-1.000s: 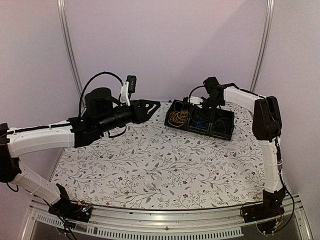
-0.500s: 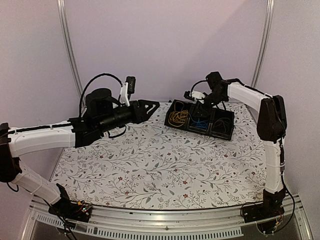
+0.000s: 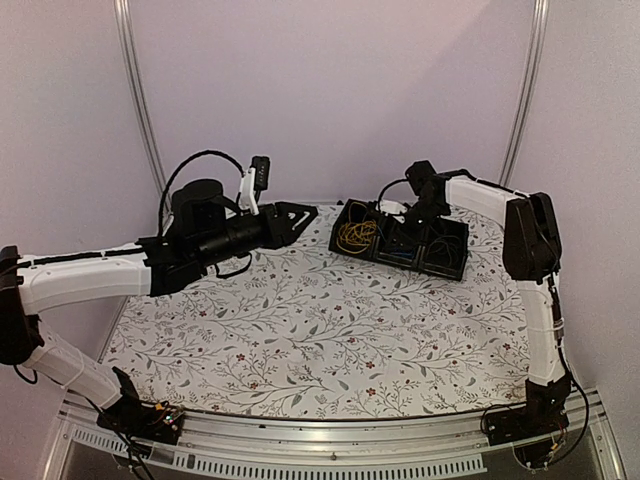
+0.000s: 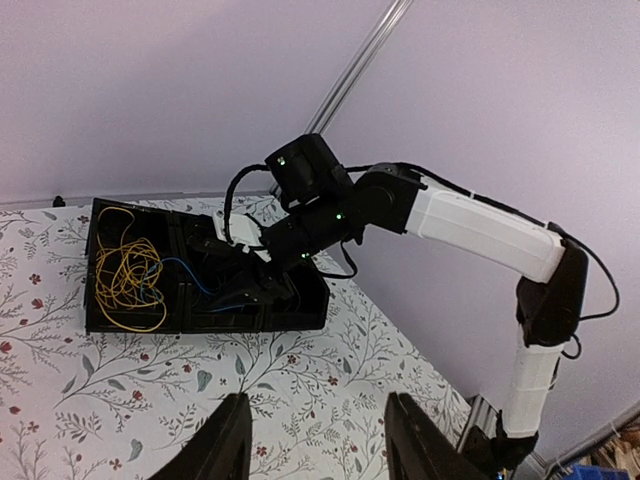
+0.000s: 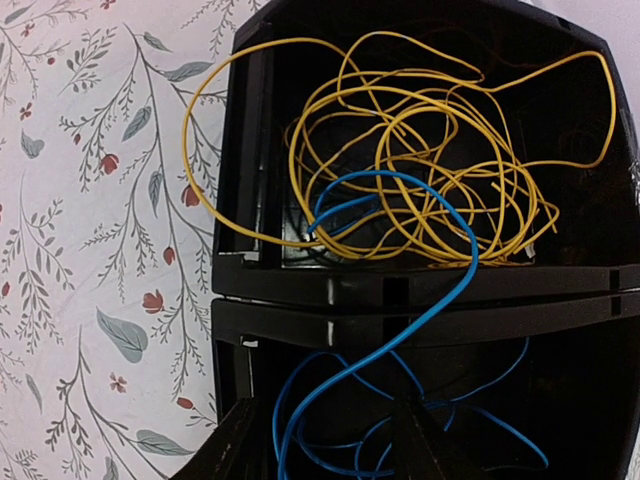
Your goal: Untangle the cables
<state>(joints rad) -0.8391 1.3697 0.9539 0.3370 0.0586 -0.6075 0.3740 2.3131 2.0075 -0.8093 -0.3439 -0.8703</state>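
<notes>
A black tray (image 3: 458,262) sits at the far right side of the flowery tabletop (image 3: 300,320). It has 3 boxes in a row. The yellow cable (image 5: 400,110) lies in a messy pile in the left box. The blue cable (image 5: 463,272) starts in that same box, under some yellow loops. It then climbs over the wall between the boxes and drops into the middle box, where more blue loops lie.

The right hand (image 5: 325,430) hangs just over the middle box and points down into it. Its 2 fingers stand apart. Blue loops run between them, but the fingers do not pinch anything.

The left hand (image 4: 318,405) floats above the tabletop, well away from the tray, and points toward it. Its fingers stand apart too, with nothing between them.
</notes>
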